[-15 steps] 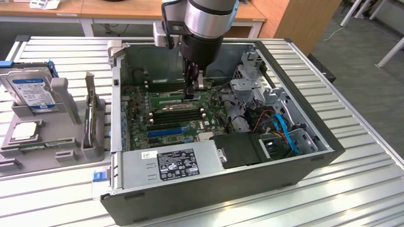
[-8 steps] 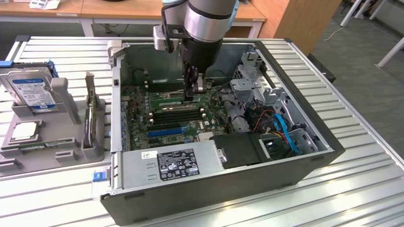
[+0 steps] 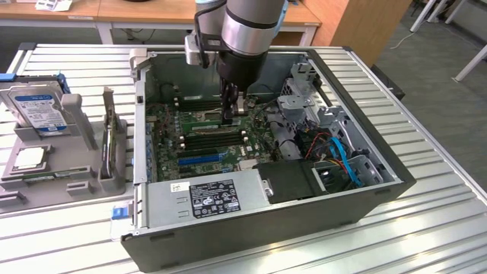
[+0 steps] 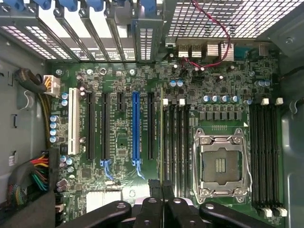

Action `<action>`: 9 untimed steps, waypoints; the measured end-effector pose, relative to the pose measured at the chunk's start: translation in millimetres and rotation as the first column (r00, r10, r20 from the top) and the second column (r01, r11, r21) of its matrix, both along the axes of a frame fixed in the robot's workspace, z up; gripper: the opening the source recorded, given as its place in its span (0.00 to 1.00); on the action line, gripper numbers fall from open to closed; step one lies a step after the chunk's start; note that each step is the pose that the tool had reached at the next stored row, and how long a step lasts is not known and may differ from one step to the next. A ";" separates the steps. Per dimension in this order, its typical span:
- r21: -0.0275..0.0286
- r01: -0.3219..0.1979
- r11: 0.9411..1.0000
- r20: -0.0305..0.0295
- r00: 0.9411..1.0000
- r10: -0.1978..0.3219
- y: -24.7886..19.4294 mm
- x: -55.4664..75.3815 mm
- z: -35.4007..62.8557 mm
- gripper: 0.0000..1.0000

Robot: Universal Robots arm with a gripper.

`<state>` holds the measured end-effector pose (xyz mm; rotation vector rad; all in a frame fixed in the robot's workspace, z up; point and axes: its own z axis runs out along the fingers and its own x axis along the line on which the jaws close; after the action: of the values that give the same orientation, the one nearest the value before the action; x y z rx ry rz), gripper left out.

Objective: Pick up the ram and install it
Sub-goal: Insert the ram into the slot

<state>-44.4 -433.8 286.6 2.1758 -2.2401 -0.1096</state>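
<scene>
The ram (image 4: 161, 137) shows in the wrist view edge-on, as a thin green line running the length of the black memory slots (image 4: 176, 142). It lies over the slot of that bank farthest from the open processor socket (image 4: 220, 164). The pincer (image 4: 161, 186) is pressed together on the stick's upper edge, pinching it between its fingertips. Holding it on edge and parallel to the slot looks deliberate, since the contact edge can only enter if it faces straight down along the groove. Whether the stick already touches the slot or hangs just above it cannot be told. Beside the bank, on the side away from the socket, stand the expansion connectors, one of them a blue slot (image 4: 136, 126), all on the green motherboard (image 4: 114, 78). In the exterior view the arm reaches steeply down into the open computer case (image 3: 365, 188), which lies on its side on the ribbed worktop (image 3: 441, 228) so the board faces upward. At that view's left a grey holder (image 3: 15, 200) carries a hard drive (image 3: 34, 108).
</scene>
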 end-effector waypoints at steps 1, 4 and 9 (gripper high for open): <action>0.000 0.000 1.000 0.000 1.000 0.000 0.0 0.0 -0.8 0.12; 0.000 0.000 1.000 0.000 1.000 0.000 0.0 0.0 -2.3 0.12; 0.000 0.000 1.000 0.000 1.000 0.000 0.0 0.0 -2.4 0.12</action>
<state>-44.4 -433.8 284.2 2.1755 -2.2404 -0.1094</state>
